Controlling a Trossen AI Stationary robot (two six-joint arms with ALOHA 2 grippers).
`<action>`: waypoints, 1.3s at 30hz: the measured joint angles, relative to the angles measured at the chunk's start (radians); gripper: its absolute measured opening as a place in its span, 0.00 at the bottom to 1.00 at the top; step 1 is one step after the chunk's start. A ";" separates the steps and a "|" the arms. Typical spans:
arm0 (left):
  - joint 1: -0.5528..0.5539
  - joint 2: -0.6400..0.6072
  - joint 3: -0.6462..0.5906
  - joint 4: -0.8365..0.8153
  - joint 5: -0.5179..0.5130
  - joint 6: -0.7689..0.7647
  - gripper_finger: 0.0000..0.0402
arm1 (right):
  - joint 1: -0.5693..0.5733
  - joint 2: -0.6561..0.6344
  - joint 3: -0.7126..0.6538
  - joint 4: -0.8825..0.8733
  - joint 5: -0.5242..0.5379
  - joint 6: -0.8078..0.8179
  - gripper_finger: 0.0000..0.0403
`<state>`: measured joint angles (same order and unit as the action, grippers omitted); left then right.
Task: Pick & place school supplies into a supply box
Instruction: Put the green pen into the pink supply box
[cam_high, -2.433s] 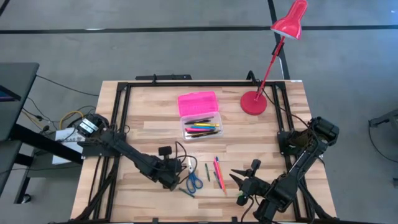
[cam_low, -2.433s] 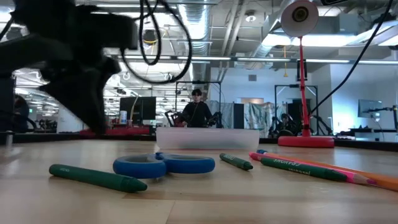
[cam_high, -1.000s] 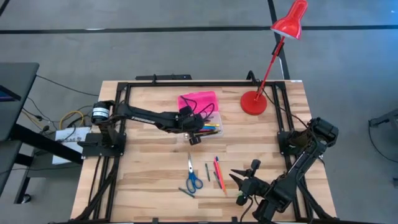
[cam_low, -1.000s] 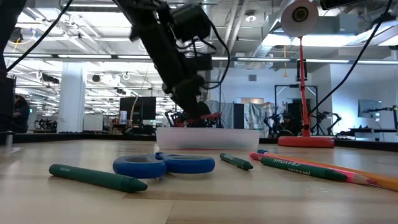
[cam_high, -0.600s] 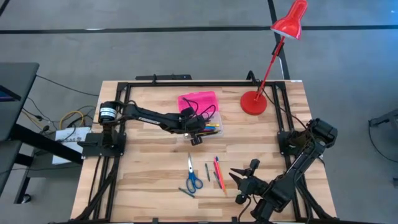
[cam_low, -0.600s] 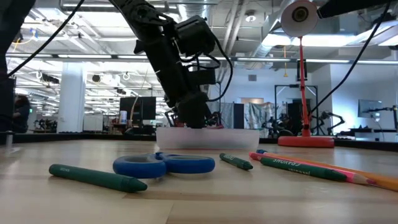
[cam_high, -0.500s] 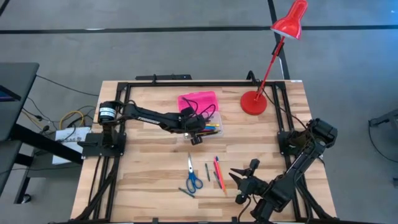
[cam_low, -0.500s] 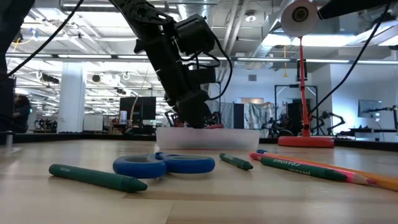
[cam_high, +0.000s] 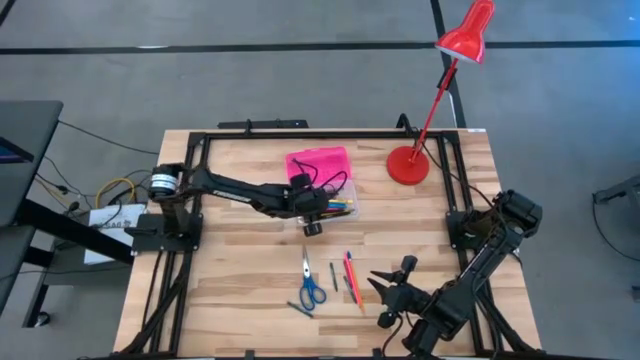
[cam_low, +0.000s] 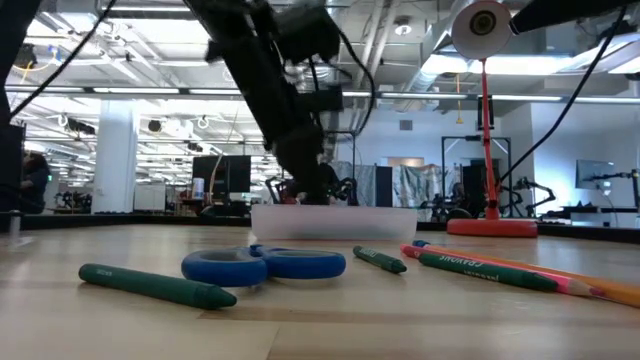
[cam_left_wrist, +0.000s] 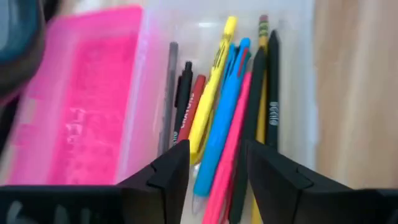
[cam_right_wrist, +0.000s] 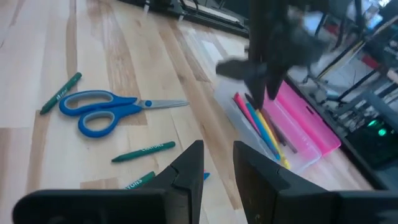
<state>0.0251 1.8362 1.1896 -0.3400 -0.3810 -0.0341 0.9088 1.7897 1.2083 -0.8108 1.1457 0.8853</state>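
Note:
The supply box stands at the table's far middle, its pink lid (cam_high: 318, 162) folded open behind the clear base (cam_high: 326, 206). Several pens (cam_left_wrist: 214, 118) lie side by side in the base. My left gripper (cam_left_wrist: 217, 149) hovers open just above the base (cam_low: 335, 222), with nothing between its fingers. Blue-handled scissors (cam_high: 311, 291), green crayons (cam_low: 155, 285) and pink and orange pencils (cam_high: 350, 278) lie flat on the near middle of the table. My right gripper (cam_right_wrist: 217, 149) waits open at the near right (cam_high: 382, 300), its fingers pointing toward the scissors (cam_right_wrist: 102, 107).
A red desk lamp stands by its round base (cam_high: 407, 165) at the far right, its head (cam_high: 468, 32) leaning out beyond the table. Black frame rails (cam_high: 300, 133) run along the table's edges. Bare wood lies left of the box and the scissors.
My left gripper has moved from the near left of the table to over the supply box's clear base, and come up a little. A red pen now shows in the base near its fingertips.

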 joint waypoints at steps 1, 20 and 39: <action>-0.014 -0.022 0.000 -0.015 -0.001 0.000 0.38 | -0.004 0.000 0.000 0.000 -0.005 0.010 0.20; -0.730 -0.234 -0.153 -0.032 -0.489 -0.175 0.38 | -0.030 -0.001 0.000 0.000 -0.549 -0.046 0.20; -0.973 -0.233 -0.227 0.063 -0.653 -0.378 0.38 | 0.061 -0.002 0.000 -0.084 -0.736 0.028 0.20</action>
<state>-0.9478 1.6032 0.9630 -0.2771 -1.0339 -0.4125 0.9699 1.7882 1.2087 -0.8947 0.4099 0.9135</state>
